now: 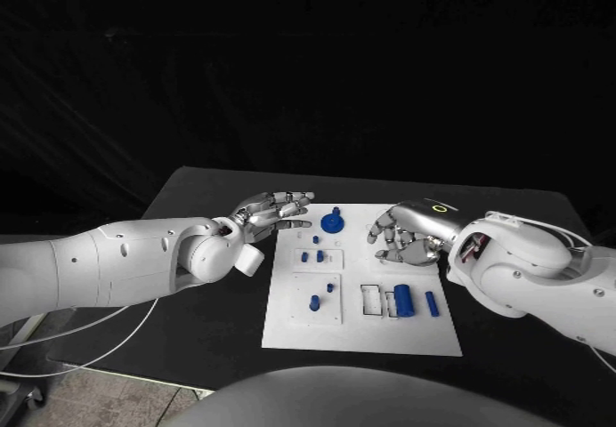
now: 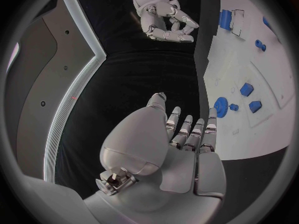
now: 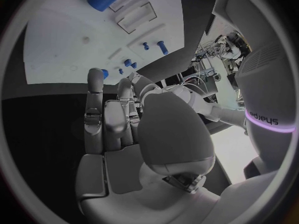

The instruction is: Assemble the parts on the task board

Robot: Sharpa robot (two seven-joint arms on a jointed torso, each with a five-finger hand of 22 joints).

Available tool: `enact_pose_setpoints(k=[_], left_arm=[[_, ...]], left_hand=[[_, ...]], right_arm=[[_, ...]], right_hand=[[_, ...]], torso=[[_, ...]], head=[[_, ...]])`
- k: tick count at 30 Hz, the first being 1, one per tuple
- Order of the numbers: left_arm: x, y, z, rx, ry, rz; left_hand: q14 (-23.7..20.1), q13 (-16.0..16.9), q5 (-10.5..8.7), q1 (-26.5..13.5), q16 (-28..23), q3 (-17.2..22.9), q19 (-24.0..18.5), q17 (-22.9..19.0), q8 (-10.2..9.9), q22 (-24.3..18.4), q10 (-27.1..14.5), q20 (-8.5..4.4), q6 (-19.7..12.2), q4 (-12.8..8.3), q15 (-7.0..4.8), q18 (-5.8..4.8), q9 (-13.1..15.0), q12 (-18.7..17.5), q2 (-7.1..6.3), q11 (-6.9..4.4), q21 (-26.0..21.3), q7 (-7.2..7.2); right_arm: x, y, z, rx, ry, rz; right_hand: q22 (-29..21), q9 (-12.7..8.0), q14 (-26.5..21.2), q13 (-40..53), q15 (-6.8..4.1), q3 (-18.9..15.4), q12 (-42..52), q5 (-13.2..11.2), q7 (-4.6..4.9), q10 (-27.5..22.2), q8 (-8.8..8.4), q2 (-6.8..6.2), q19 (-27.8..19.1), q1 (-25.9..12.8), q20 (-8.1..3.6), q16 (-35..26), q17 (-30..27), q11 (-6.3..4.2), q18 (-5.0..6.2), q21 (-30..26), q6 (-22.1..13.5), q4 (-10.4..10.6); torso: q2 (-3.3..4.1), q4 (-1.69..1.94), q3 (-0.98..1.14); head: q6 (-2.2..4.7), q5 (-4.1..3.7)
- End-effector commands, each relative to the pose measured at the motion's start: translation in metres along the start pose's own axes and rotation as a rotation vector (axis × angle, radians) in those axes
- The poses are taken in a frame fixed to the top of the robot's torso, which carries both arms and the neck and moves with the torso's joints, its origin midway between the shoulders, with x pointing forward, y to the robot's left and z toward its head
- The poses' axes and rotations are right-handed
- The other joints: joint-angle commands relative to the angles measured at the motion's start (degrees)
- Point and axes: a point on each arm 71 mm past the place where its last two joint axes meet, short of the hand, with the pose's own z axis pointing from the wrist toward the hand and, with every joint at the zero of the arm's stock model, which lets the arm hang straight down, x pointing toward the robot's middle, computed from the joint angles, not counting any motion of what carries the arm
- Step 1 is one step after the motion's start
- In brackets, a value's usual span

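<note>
Hands poised over the far half of the task board (image 1: pixel 289 334), before any grasp. Left to right in the head view: my left hand (image 1: pixel 270 213) hovers at the board's far-left corner, fingers extended and apart, holding nothing; the left wrist view confirms a flat, released palm (image 2: pixel 181 149) with the round blue part (image 2: pixel 221 106) lying just beyond my fingertips. That round part (image 1: pixel 334 221) sits at the board's far edge between my two hands; it looks like a disc lying flat with a short stub, so it has no marked long axis that I can read. Nearer me lie two small blue pegs (image 1: pixel 312 257), then a short peg (image 1: pixel 316 303) on the raised left block, which seems to stand upright, though I cannot be sure. Further right, the large blue cylinder (image 1: pixel 403 300) lies on its side beside two outlined slots, long axis running away from me toward the board's far edge, and a slimmer blue bar (image 1: pixel 432 303) lies parallel just beside it. My right hand (image 1: pixel 409 236) hangs over the board's far-right portion, fingers loosely curled and parted, grasping nothing. In my judgement the step in hand is choosing and reaching for a first part; to do it well I should descend with fingers aligned across the part's short dimension, keep my other hand clear of the board, and avoid brushing neighbouring pegs.
</note>
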Motion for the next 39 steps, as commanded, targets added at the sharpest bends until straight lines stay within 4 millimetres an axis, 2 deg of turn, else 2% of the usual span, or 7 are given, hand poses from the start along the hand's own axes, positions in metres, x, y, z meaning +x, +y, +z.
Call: enact_pose_setpoints(k=[1,7,15,17,22,27,39], left_arm=[[0.003,0.000,0.000,0.002,0.013,-0.001],[0.003,0.000,-0.001,0.010,0.012,-0.002],[0.005,-0.001,-0.001,0.024,0.017,-0.004],[0.005,-0.001,-0.001,0.023,0.018,-0.004],[0.004,-0.001,-0.002,0.022,0.018,-0.005],[0.004,-0.001,-0.002,0.018,0.021,-0.006],[0.004,0.001,-0.001,0.001,0.023,-0.007]], left_hand=[[0.30,0.07,0.42,0.37,0.36,0.30,0.47,0.09,0.40,-0.08,0.14,-0.12,0.47,-0.20,0.30,-0.63,0.07,0.33,0.23,0.16,0.24,-0.05],[0.37,0.09,0.57,0.46,0.44,0.33,0.58,0.11,0.49,0.01,0.19,-0.12,0.66,-0.31,0.31,-0.65,0.10,0.44,0.19,0.14,0.28,0.01],[0.54,0.10,0.67,0.54,0.62,0.37,0.79,0.14,0.61,0.14,0.29,-0.13,0.90,-0.40,0.32,-0.65,0.13,0.57,0.16,-0.05,0.36,0.09],[0.56,0.10,0.67,0.55,0.64,0.37,0.76,0.15,0.62,0.08,0.29,-0.13,0.92,-0.41,0.32,-0.65,0.13,0.55,0.16,-0.06,0.35,0.10],[0.56,0.10,0.67,0.55,0.64,0.37,0.76,0.15,0.62,0.08,0.29,-0.13,0.92,-0.41,0.32,-0.65,0.13,0.55,0.16,-0.06,0.35,0.10],[0.63,0.10,0.69,0.56,0.71,0.38,0.73,0.16,0.59,0.00,0.30,-0.13,0.80,-0.43,0.32,-0.66,0.12,0.56,0.16,-0.05,0.34,0.10],[0.67,0.09,0.73,0.62,0.77,0.42,0.69,0.17,0.56,-0.17,0.35,-0.12,0.69,-0.51,0.32,-0.69,0.09,0.55,0.16,0.20,0.32,0.09]], right_arm=[[0.004,-0.024,-0.007,0.152,0.100,0.154],[0.015,-0.051,-0.019,0.272,0.216,0.161],[0.032,-0.065,-0.026,0.387,0.338,0.102],[0.035,-0.066,-0.026,0.405,0.354,0.088],[0.041,-0.067,-0.026,0.440,0.387,0.045],[0.050,-0.067,-0.024,0.473,0.448,0.011],[0.061,-0.060,-0.018,0.466,0.467,0.000]], right_hand=[[0.21,1.28,2.51,22.98,0.41,-1.94,20.14,-0.18,0.25,6.81,1.68,1.03,0.80,-4.82,-0.28,4.49,7.56,-0.71,0.58,-0.15,1.06,3.19],[2.86,2.26,7.92,50.27,-0.50,-5.24,37.20,-0.52,-0.41,25.31,1.86,2.24,4.59,-13.07,-1.16,13.14,24.20,-1.49,-0.50,10.77,1.94,9.49],[4.64,4.32,9.70,50.80,-1.75,-7.97,37.44,0.86,-1.90,25.73,2.92,4.60,7.59,-21.03,-2.39,15.75,30.45,-2.86,-1.71,22.60,5.06,10.96],[4.94,6.01,9.70,50.80,-2.31,-8.46,37.44,0.70,-2.79,25.73,4.56,5.15,8.05,-22.82,-2.86,15.75,30.45,-3.61,-1.94,24.88,7.30,11.00],[5.23,14.80,9.70,50.80,-4.01,-9.60,37.44,-1.32,-5.12,25.73,11.71,6.22,8.25,-27.10,-4.36,15.75,30.45,-5.60,-2.11,27.75,10.24,10.87],[5.45,22.42,9.70,50.80,-4.62,-10.49,37.44,-4.85,-5.96,25.73,16.62,7.25,8.46,-30.54,-5.06,15.75,30.45,-6.36,-2.33,29.92,8.73,11.06],[5.48,24.36,9.70,50.80,-4.53,-10.66,37.44,-5.68,-5.47,25.73,15.30,7.59,8.51,-30.93,-5.06,15.75,30.45,-6.05,-2.46,30.83,5.99,11.00]], torso=[[-0.09,-0.02,-0.12],[-0.04,0.01,-0.12],[-0.07,0.15,-0.16],[-0.11,0.14,-0.15],[-0.12,0.16,-0.15],[-0.10,0.15,-0.16],[-0.12,0.11,-0.26]], head=[[0.01,-0.86],[0.01,-1.43],[0.01,-2.13],[0.01,-2.15],[0.01,-2.19],[0.01,-2.18],[0.01,-1.99]])
